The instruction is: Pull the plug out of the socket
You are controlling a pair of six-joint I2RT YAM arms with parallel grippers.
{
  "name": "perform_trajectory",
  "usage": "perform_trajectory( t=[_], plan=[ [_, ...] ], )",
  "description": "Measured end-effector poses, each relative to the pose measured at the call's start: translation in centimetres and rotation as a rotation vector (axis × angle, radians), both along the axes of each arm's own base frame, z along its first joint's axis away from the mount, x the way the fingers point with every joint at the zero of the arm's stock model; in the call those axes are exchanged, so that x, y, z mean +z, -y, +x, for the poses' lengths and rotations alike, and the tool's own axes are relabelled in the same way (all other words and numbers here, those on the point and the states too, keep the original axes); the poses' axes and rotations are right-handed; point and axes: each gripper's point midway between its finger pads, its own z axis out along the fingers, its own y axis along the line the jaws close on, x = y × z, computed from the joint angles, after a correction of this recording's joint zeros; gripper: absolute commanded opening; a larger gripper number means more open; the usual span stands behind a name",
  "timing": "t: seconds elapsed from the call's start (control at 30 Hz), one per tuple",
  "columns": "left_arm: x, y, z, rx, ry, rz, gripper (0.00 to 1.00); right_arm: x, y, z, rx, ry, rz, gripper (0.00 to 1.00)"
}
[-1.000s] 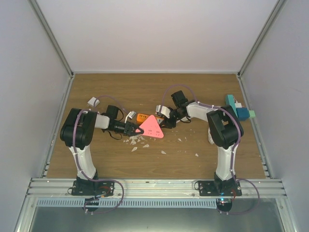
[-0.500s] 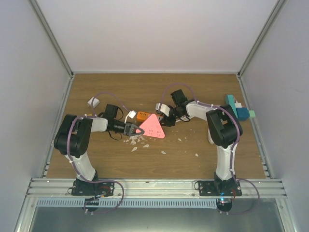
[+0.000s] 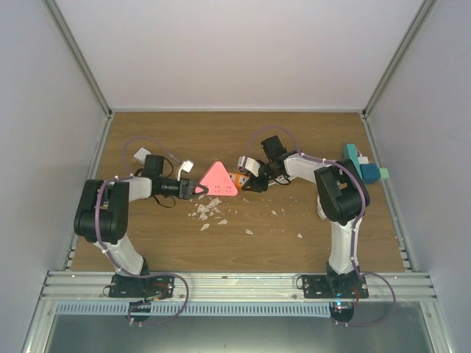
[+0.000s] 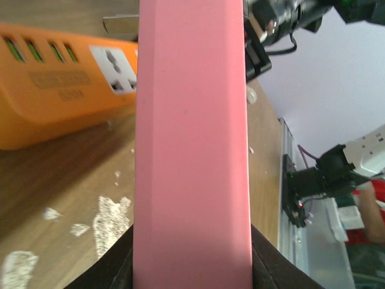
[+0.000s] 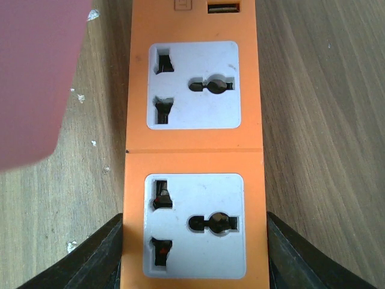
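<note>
Near the middle of the desk [image 3: 309, 140], the left gripper [image 3: 197, 190] pinches the pink plug [image 3: 218, 180]. The plug sits just beside the orange power strip [image 3: 237, 179], which the right gripper [image 3: 254, 180] clamps with a finger against each long side. Bare wood lies open toward the far edge and both near corners, with white crumbs [image 3: 210, 209] on the near side of the plug and teal blocks [image 3: 362, 165] at the right edge. Only the right wrist view shows both of the strip's sockets empty, while the left wrist view shows the plug's flat pink side close up, with the strip behind it.
</note>
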Motion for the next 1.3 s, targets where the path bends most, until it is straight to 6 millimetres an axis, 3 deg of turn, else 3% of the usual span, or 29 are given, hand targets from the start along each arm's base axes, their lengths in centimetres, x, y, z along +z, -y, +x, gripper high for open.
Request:
perform_trajectory(
  t=[0.37, 0.67, 1.07, 1.3],
  plan=[
    [3.3, -4.3, 4.9, 0.170, 0.143, 0.102, 0.00, 0.0, 0.0, 0.0, 0.001, 0.000, 0.000, 0.10],
    [7.7, -8.5, 13.3, 0.295, 0.260, 0.151, 0.00, 0.0, 0.0, 0.0, 0.002, 0.001, 0.000, 0.10],
    [7.1, -12.1, 20.3, 0.379, 0.245, 0.187, 0.00, 0.0, 0.0, 0.0, 0.007, 0.004, -0.001, 0.10],
    [4.3, -14.4, 21.4, 0.434, 0.138, 0.162, 0.00, 0.0, 0.0, 0.0, 0.007, 0.005, -0.001, 0.10]
  ],
)
